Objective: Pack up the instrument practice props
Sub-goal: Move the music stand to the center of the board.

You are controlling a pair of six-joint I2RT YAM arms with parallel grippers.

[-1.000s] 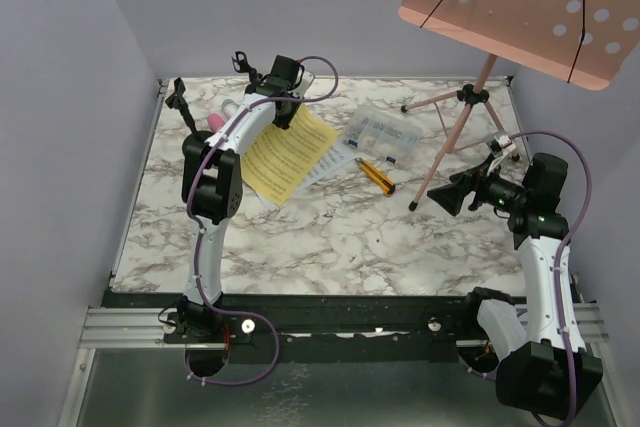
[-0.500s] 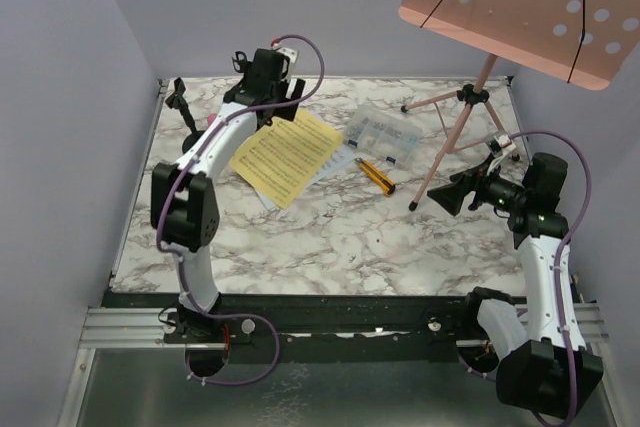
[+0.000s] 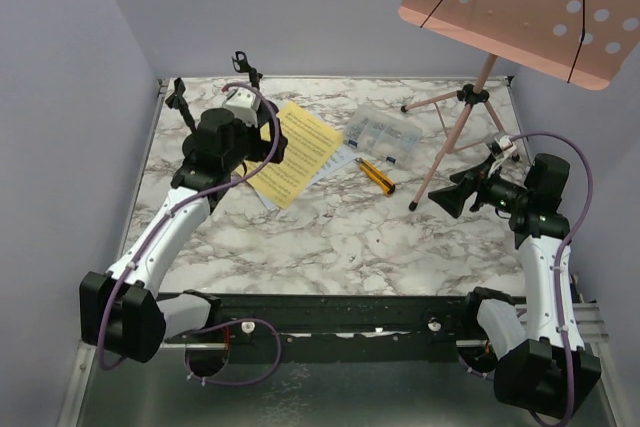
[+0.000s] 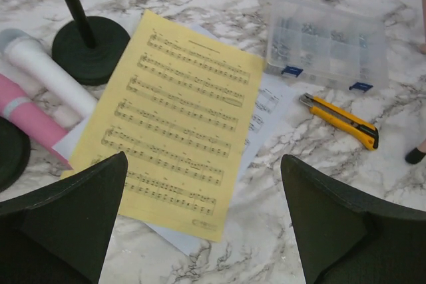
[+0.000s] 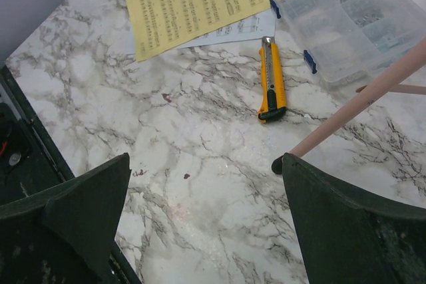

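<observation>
1. Since a second earlier, our left arm had drawn back from the far edge of the marble-patterned table [image 3: 340,247]. The left gripper [image 4: 203,164] had gone from nearly shut to wide open and held nothing.
2. Between and just ahead of its jaws lay the yellow sheet-music page [image 4: 176,121], overlapping a white printed page [image 4: 266,108]. We judged this stack the likely next pick.
3. Outside one jaw, the white microphone [image 4: 46,71] and pink microphone [image 4: 26,114] lay side by side near a black round-based mic holder [image 4: 90,48], seemingly gathered for packing.
4. Outside the other jaw sat the clear plastic compartment box [image 4: 326,41] and yellow-and-black utility knife [image 4: 339,119], neither of them a prop.
5. Our right gripper [image 5: 206,159] had not shifted and was open and empty. The tripod foot [image 5: 276,164] of the upright pink perforated music rack [image 3: 520,7] lay just beside one jaw tip, so we judged the gripper was waiting there for the stand.
</observation>
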